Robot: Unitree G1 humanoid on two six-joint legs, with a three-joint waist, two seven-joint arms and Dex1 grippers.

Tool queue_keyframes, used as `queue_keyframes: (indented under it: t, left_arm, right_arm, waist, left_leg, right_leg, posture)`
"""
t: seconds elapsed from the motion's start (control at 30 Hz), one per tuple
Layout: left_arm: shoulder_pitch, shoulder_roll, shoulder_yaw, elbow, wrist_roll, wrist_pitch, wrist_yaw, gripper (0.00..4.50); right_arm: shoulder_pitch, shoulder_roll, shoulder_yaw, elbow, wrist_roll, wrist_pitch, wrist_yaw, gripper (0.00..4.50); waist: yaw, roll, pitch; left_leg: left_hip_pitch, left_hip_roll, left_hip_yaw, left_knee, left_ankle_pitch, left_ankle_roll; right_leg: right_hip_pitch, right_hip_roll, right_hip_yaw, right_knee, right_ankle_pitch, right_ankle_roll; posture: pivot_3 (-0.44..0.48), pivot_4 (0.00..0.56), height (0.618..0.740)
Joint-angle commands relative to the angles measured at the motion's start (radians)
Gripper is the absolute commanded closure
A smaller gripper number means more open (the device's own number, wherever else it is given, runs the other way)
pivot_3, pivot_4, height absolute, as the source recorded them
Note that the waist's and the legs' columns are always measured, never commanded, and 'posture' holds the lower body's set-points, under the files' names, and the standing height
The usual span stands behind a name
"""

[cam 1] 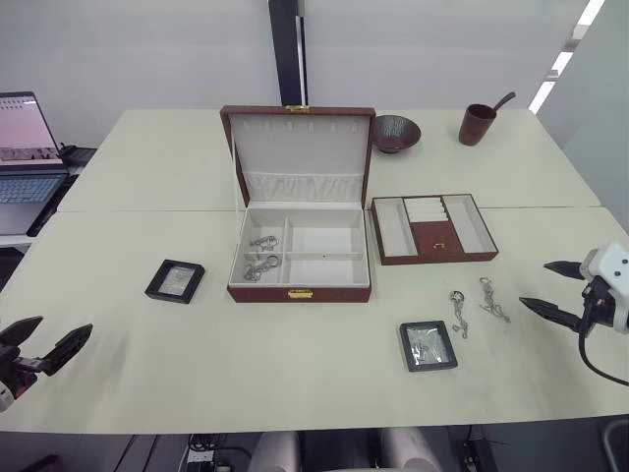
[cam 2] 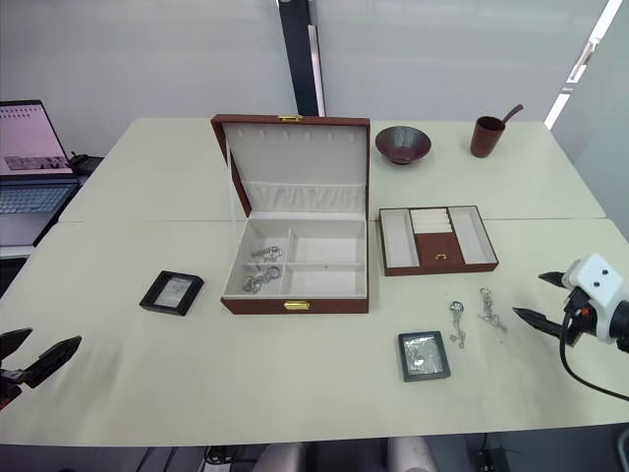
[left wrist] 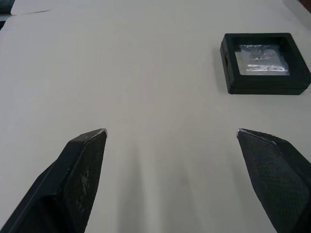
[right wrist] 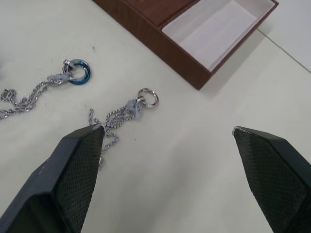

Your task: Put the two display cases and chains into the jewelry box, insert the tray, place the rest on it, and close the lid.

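The jewelry box (cam 1: 265, 293) stands open in the middle of the table, its lid (cam 1: 300, 147) upright behind it. Two silvery chains (cam 1: 259, 256) lie in its left compartments. One display case (cam 1: 175, 281) lies left of the box, ahead of my open left gripper (cam 1: 65, 325) and apart from it. The other display case (cam 1: 428, 345) lies front right. The tray (cam 1: 395, 228) sits right of the box. Two more chains (cam 1: 458, 312), one with a dark blue ring (right wrist: 77, 73), lie on the table just left of my open, empty right gripper (cam 1: 534, 283).
A dark bowl (cam 1: 395, 132) and a brown cup (cam 1: 477, 124) with a spoon stand at the back right. A laptop (cam 1: 25, 147) sits on a side table at far left. A black post (cam 1: 288, 49) rises behind the box.
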Motion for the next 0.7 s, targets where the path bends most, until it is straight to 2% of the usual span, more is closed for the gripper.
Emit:
queue_keyframes:
  t: [0.03, 0.43, 0.6, 0.7]
  left_arm:
    - [-0.004, 0.005, -0.002, -0.047, -0.019, 0.007, 0.010, 0.06]
    - [-0.015, 0.047, -0.033, -0.085, -0.015, 0.025, -0.023, 0.06]
    - [0.019, 0.077, -0.048, -0.123, -0.012, 0.015, -0.085, 0.06]
    - [0.028, 0.080, -0.040, -0.132, -0.008, 0.008, -0.089, 0.06]
  right_arm:
    - [0.021, -0.004, -0.044, -0.005, 0.007, -0.019, -0.006, 0.00]
    - [0.023, -0.032, -0.071, 0.006, 0.026, 0.009, 0.013, 0.00]
    - [-0.031, -0.049, -0.041, -0.035, 0.040, -0.003, 0.045, 0.00]
    - [-0.117, -0.057, 0.017, -0.114, 0.072, 0.025, 0.082, 0.00]
  waist:
    - [0.000, 0.000, 0.000]
    - [0.000, 0.000, 0.000]
    - [-0.001, 0.000, 0.000]
    - [-0.006, 0.001, 0.000]
  left_leg:
    - [0.000, 0.000, 0.000, 0.000, 0.000, 0.000]
    - [0.000, 0.000, 0.000, 0.000, 0.000, 0.000]
    - [0.000, 0.000, 0.000, 0.000, 0.000, 0.000]
    - [0.000, 0.001, 0.000, 0.000, 0.000, 0.000]
  right_leg:
    - [0.000, 0.000, 0.000, 0.000, 0.000, 0.000]
    - [0.000, 0.001, 0.000, 0.000, 0.000, 0.000]
    - [0.000, 0.001, 0.000, 0.000, 0.000, 0.000]
    - [0.000, 0.002, 0.000, 0.000, 0.000, 0.000]
  posture:
    - [0.000, 0.150, 0.740]
    - [0.000, 0.150, 0.740]
    - [0.000, 0.150, 0.740]
    - [0.000, 0.150, 0.740]
